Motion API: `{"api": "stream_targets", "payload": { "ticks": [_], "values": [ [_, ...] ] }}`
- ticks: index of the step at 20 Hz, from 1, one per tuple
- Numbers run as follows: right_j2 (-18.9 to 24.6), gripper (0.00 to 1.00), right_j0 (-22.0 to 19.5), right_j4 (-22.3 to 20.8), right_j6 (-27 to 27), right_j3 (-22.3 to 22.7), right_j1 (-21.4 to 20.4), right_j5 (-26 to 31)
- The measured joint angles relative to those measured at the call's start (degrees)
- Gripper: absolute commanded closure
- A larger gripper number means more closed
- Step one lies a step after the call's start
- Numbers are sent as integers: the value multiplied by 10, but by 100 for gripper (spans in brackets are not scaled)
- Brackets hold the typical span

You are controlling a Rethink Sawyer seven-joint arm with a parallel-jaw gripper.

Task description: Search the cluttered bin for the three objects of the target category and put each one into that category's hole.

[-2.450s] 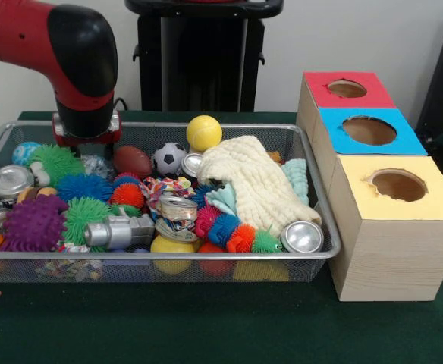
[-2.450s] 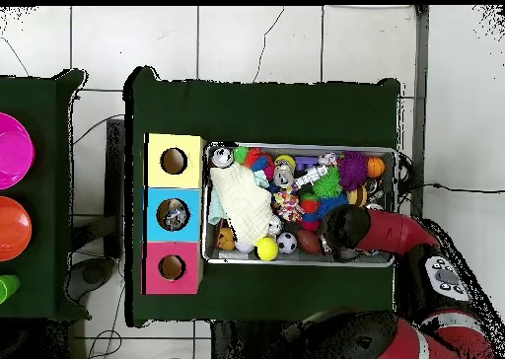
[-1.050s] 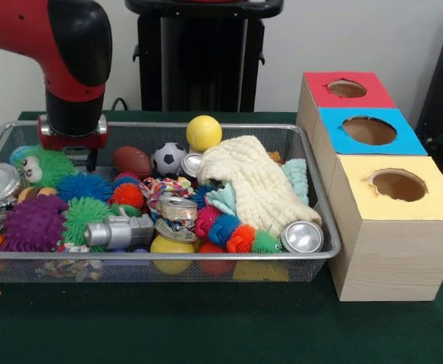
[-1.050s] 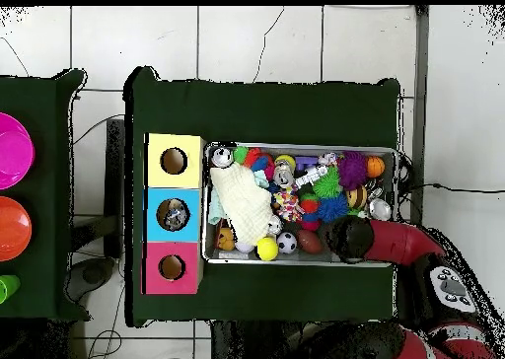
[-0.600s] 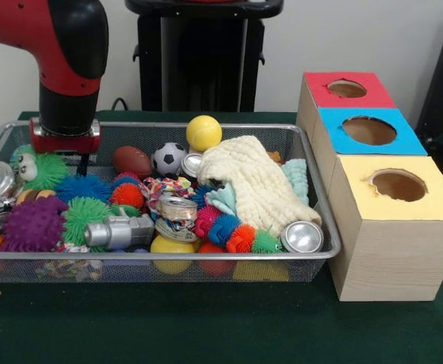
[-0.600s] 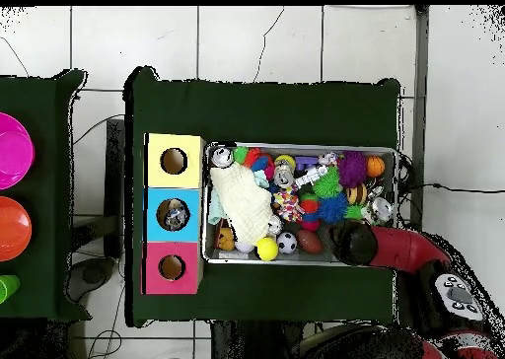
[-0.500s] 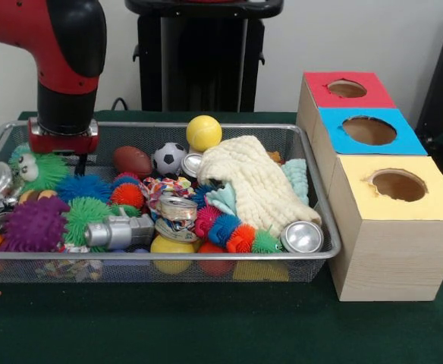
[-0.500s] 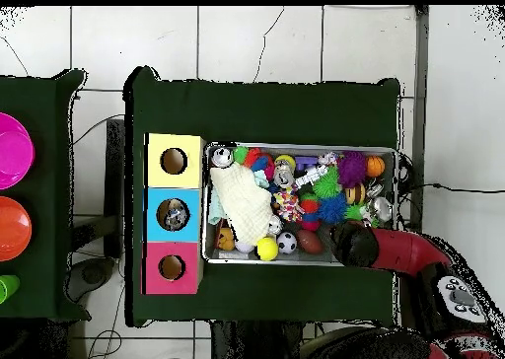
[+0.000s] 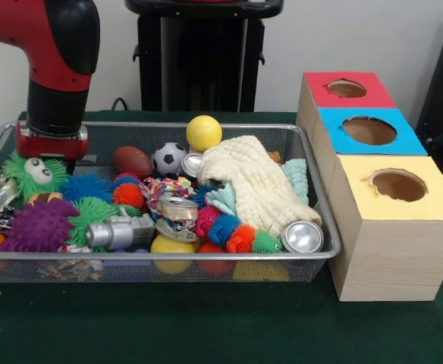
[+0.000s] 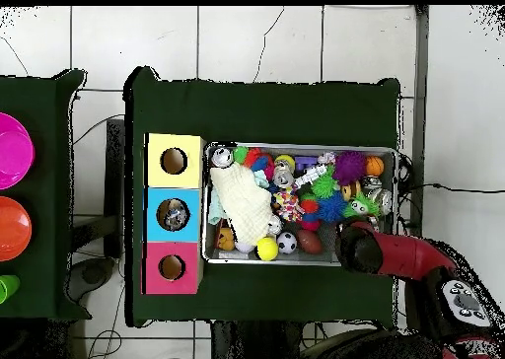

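Observation:
A wire mesh bin (image 9: 206, 256) holds spiky rubber balls, crushed cans and sport balls. A yellow ball (image 9: 203, 133), a soccer ball (image 9: 170, 158) and a brown football (image 9: 133, 161) lie along its far side. Cans show at the front right (image 9: 303, 236), the front middle (image 9: 119, 232) and the centre (image 9: 177, 208). My gripper (image 9: 53, 152) hangs over the bin's far left corner, just behind a green spiky toy with eyes (image 9: 33, 173). Its lower part is hidden. In the overhead view the arm's forearm shows too, with the wrist at the bin's edge (image 10: 301, 262).
A cream knitted cloth (image 9: 256, 182) covers the bin's right part. To its right stand three boxes with round holes: red (image 9: 347, 89), blue (image 9: 369, 130) and yellow (image 9: 397, 184). Something silvery shows inside the blue box's hole (image 10: 173, 214). A purple spiky ball (image 9: 38, 225) sits front left.
The arm has drifted left and back toward the bin's far left corner. The green eyed toy has dropped and turned. The silver can at the left has shifted toward the bin's left wall.

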Motion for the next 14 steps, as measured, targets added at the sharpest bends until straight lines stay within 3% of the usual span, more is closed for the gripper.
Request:
{"api": "stream_targets", "payload": {
  "ticks": [14],
  "values": [
    [1,100,-10,-11,0,0,7,-80]
  ]
}}
